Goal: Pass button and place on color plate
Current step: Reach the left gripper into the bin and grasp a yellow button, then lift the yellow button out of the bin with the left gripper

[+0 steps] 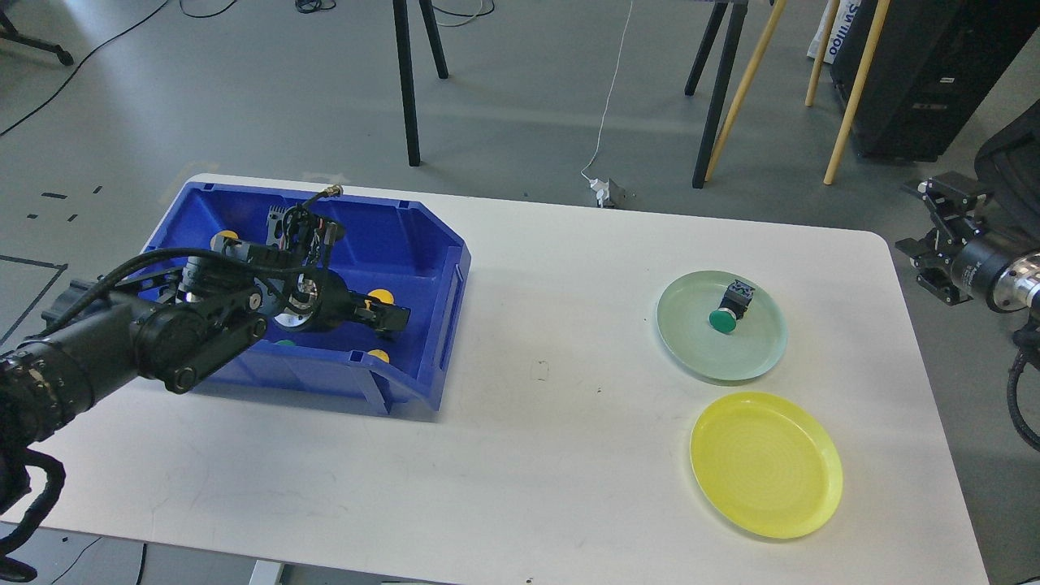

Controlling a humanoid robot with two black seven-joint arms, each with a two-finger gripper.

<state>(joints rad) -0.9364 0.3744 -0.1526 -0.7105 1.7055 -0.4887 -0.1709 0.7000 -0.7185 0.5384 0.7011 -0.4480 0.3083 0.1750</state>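
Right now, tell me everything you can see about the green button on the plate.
The green button is a push-button unit: a round, glossy green cap on a dark body, with a patterned blue-and-white end. It looks like plastic. It lies tipped on its side, cap toward the near side, body pointing up and to the right. It rests just above the middle of the pale green plate on the white table. Only the plate touches it; no end effector is near it.

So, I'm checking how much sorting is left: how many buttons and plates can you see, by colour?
Yellow buttons, in the blue bin: 3 visible
Green buttons: 2, one on the green plate, one partly hidden in the bin
Green plates: 1
Yellow plates: 1
Total: 7; the left claw may hide more.
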